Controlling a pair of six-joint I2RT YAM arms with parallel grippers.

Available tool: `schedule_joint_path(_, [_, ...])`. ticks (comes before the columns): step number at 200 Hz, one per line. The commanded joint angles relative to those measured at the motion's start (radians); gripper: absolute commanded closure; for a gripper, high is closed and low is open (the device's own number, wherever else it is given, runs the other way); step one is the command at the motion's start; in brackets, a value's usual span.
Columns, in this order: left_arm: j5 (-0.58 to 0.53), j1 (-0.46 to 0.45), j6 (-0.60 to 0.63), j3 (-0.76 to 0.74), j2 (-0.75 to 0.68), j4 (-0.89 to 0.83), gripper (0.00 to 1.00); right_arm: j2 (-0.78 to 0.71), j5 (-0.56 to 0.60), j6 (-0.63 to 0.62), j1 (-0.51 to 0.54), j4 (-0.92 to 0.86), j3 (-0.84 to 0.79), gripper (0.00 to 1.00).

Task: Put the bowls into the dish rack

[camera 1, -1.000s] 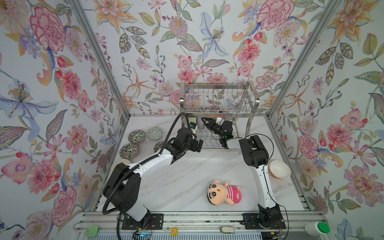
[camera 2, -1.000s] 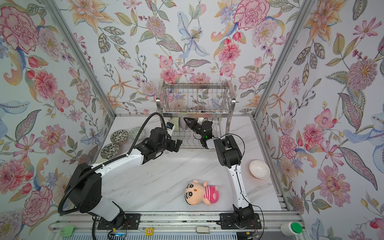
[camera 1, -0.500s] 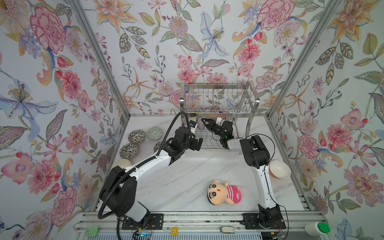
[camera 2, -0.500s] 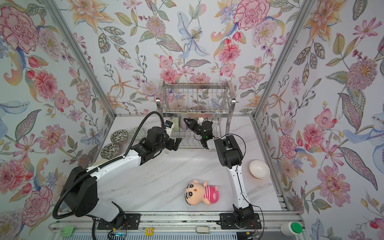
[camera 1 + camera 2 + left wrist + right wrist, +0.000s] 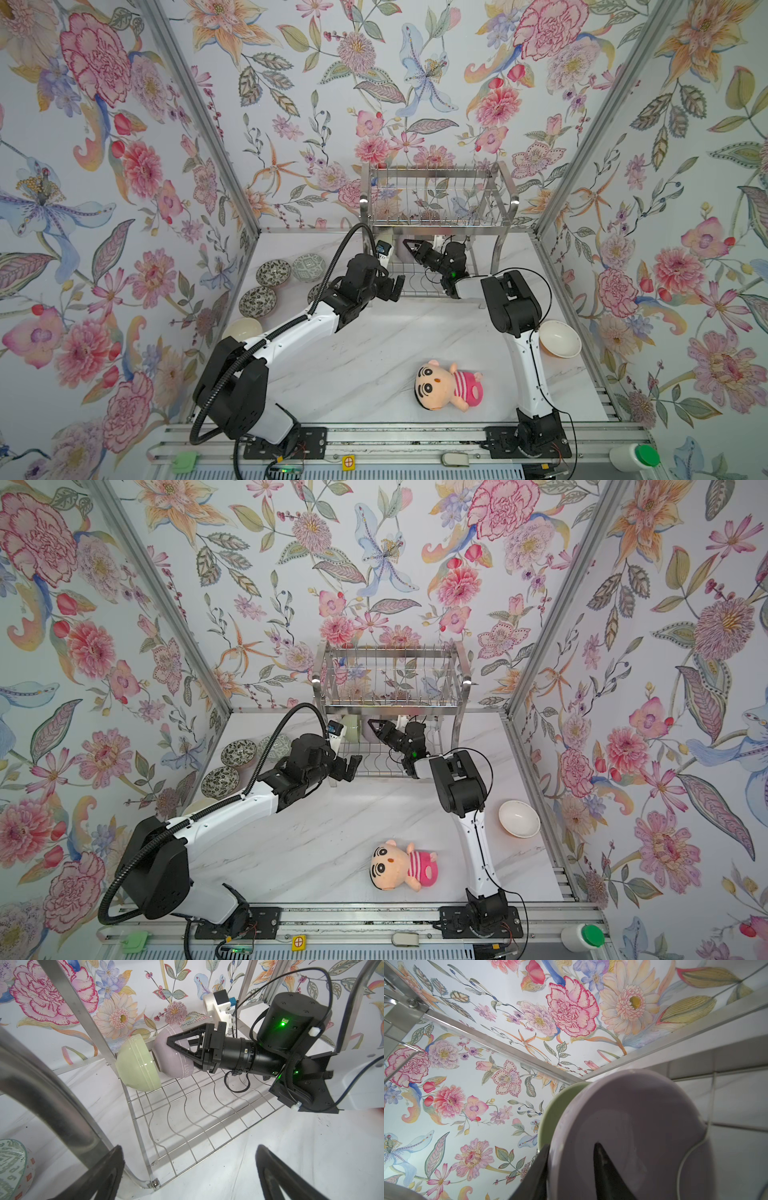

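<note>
1. Floral-papered walls are enclosing a white marble desk, and the dish rack is standing at its back edge.
2. In the rack's lower tier, the pale green bowl and the lavender bowl are standing on edge, just beside each other.
3. The right end effector is straddling the lavender bowl's rim. Its inner finger is showing a gap from the wall, so we are reading the jaws as apart and the placing step as nearly done.
4. The left end effector is hovering before the lower tier, jaws wide apart and empty.
5. Patterned bowls and a cream bowl are waiting at the left, and an orange bowl at the right.
6. Next, we are judging, the right arm needs to back straight out without tipping the lavender bowl.
</note>
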Motion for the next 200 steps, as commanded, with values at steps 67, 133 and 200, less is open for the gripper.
schedule_joint_path(67, [-0.023, -0.011, -0.005, -0.041, -0.055, -0.004, 0.01, -0.086, -0.008, -0.032, -0.008, -0.039, -0.054, 0.61])
schedule_joint_path(133, [-0.030, -0.010, -0.007, -0.047, -0.078, -0.014, 0.01, -0.147, -0.002, -0.047, -0.008, -0.049, -0.104, 0.60])
schedule_joint_path(200, [-0.045, -0.010, -0.030, -0.100, -0.133, -0.011, 0.01, -0.231, 0.019, -0.066, -0.002, -0.047, -0.215, 0.53])
